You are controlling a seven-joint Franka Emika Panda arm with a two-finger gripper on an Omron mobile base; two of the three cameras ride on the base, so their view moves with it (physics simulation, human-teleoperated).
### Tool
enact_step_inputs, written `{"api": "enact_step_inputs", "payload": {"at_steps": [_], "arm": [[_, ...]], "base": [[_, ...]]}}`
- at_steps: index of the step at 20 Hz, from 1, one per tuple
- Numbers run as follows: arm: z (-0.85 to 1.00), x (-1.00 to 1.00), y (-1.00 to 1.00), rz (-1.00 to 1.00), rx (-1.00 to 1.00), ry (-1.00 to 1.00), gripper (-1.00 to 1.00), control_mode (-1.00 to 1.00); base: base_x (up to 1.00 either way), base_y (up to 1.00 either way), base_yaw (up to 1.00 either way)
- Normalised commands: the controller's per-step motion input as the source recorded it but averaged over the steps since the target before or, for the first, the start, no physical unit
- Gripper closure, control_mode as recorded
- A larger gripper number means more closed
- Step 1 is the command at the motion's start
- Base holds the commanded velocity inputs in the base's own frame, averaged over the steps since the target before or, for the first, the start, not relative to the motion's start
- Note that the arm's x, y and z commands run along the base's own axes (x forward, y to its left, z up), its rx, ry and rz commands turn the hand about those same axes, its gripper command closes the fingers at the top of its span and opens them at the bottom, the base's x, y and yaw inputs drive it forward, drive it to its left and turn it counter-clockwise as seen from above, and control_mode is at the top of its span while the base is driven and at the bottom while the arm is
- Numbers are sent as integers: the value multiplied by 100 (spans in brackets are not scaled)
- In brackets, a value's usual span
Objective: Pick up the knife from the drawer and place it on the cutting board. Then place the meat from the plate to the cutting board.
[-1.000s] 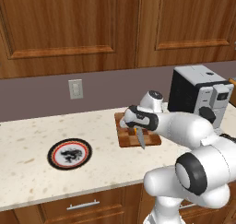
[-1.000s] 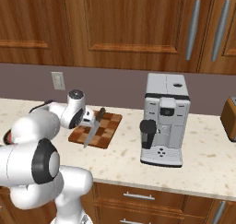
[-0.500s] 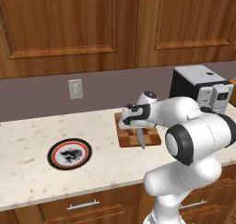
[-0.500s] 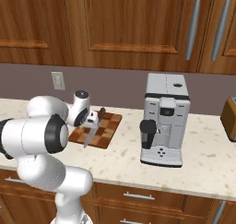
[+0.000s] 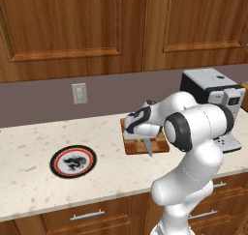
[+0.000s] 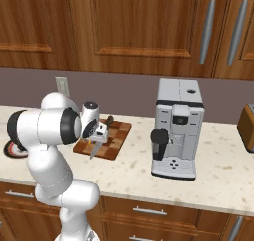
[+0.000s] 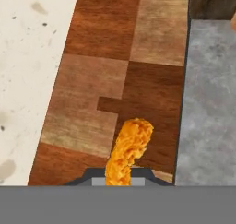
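The two-finger gripper [image 7: 118,179] is pinching a small orange, crumb-textured lump of meat [image 7: 128,150] between its dark fingertips, the jaws nearly together on it. In the hand view the meat is sticking out from the tips over the checkered wooden cutting board [image 7: 106,80] of dark and lighter brown blocks; whether it is touching the wood cannot be told. Just beside it, a broad grey steel blade of the long kitchen knife [image 7: 207,103] is lying flat on the board, with its dark brown-black handle beginning at the far end.

In the left base view the gripper [image 5: 138,132] is hanging low over the cutting board [image 5: 160,146], and the knife [image 5: 147,148] is pointing its blade tip past the board's front edge over the speckled beige stone counter [image 5: 29,176]. In the right base view the gripper [image 6: 99,135] is sitting over the same board [image 6: 118,133], with the knife [image 6: 94,148] lying across it.

The round flat plate [image 5: 73,161] with a black and red-orange rim and a white centre bearing a dark motif is resting well apart from the board, to its left on the counter. A grey and black coffee machine [image 6: 177,128] is standing on the counter to the right of the board.
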Motion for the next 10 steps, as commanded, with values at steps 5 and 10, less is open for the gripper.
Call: {"api": "enact_step_inputs", "payload": {"at_steps": [5, 10], "arm": [[-38, 22, 0, 0, -3, 0, 100, -100], [-36, 28, 0, 0, -4, 0, 100, -100]], "base": [[0, 0, 0], [0, 0, 0]]}}
